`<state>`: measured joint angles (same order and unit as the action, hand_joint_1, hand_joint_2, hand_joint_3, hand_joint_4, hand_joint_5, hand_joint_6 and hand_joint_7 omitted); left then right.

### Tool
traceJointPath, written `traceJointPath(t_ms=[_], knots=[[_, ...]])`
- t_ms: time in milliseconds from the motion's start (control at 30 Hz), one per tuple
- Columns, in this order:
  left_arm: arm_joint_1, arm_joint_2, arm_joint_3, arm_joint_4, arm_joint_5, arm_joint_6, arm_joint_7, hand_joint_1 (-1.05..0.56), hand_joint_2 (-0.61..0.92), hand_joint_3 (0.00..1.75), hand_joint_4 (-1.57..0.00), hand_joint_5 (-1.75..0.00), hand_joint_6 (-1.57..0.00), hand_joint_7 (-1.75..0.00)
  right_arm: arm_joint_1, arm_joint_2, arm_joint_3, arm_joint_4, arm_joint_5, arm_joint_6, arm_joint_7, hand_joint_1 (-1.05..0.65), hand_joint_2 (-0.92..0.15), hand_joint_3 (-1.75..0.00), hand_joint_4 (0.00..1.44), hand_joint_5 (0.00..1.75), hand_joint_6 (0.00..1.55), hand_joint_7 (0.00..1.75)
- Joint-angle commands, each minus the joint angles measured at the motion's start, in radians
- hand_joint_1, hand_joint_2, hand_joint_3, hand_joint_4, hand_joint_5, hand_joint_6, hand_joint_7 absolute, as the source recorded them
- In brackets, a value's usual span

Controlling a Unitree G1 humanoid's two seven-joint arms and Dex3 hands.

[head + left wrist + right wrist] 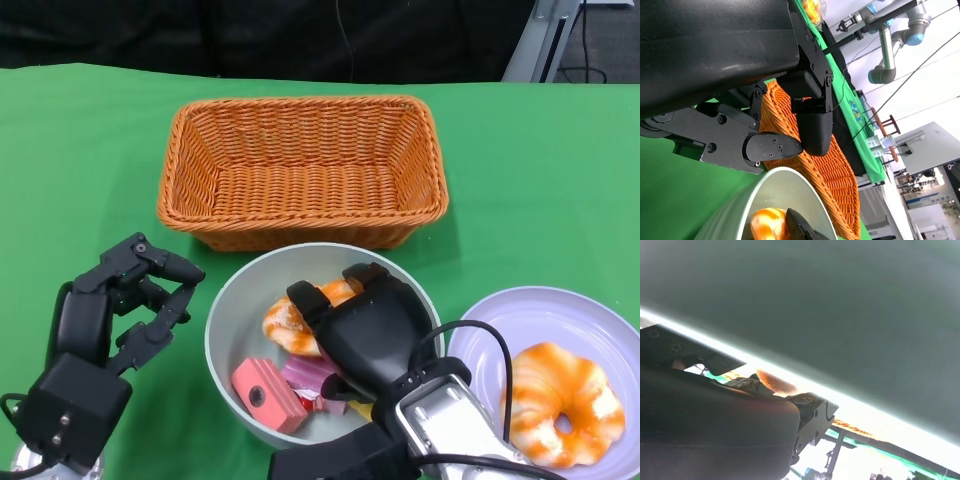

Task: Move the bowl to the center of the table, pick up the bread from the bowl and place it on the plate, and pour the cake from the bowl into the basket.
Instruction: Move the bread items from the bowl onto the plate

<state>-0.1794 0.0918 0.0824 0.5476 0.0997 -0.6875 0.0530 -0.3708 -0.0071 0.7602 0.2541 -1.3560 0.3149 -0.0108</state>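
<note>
Bread [290, 318], an orange-glazed piece, lies in the pale green bowl [225, 330] at the near middle of the green table [80, 150], beside pink cake pieces [268, 393]; the right hand [360, 320] reaches into the bowl with its fingers on the bread, though whether it grips it I cannot tell. Just behind the bowl stands the orange wicker basket [300, 170], and to its right the lilac plate [500, 330] carries a glazed doughnut [560, 400]. Left of the bowl, the left hand [135, 300] hovers with fingers loosely curled, holding nothing.
</note>
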Motion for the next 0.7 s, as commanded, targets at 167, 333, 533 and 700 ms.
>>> traceJointPath(t_ms=[167,333,533,700], knots=[[0.006,0.011,0.001,-0.005,-0.022,0.007,-0.009,-0.13,0.92,0.37,-0.73,-1.47,-0.74,-1.16,-0.021,-0.033,-0.015,0.008,0.109,-0.077,-0.008,-0.38,-0.91,-0.02,0.80,1.05,0.88,0.02],[0.005,0.016,-0.001,-0.001,-0.018,0.005,-0.005,-0.13,0.92,0.37,-0.74,-1.47,-0.74,-1.16,-0.032,-0.053,-0.017,0.002,0.149,-0.115,-0.018,-0.34,-0.88,0.00,0.75,1.27,0.96,0.02],[0.005,0.017,-0.001,-0.001,-0.020,0.008,-0.006,-0.14,0.92,0.37,-0.74,-1.47,-0.74,-1.16,-0.034,-0.062,-0.019,-0.002,0.173,-0.133,-0.038,-0.35,-0.89,-0.01,0.78,1.26,0.95,0.01],[0.004,0.019,-0.001,0.000,-0.015,0.003,-0.004,-0.15,0.92,0.36,-0.73,-1.47,-0.74,-1.17,-0.033,-0.061,-0.027,0.006,0.202,-0.151,-0.079,-0.34,-0.90,-0.01,0.78,1.24,0.98,0.01]])
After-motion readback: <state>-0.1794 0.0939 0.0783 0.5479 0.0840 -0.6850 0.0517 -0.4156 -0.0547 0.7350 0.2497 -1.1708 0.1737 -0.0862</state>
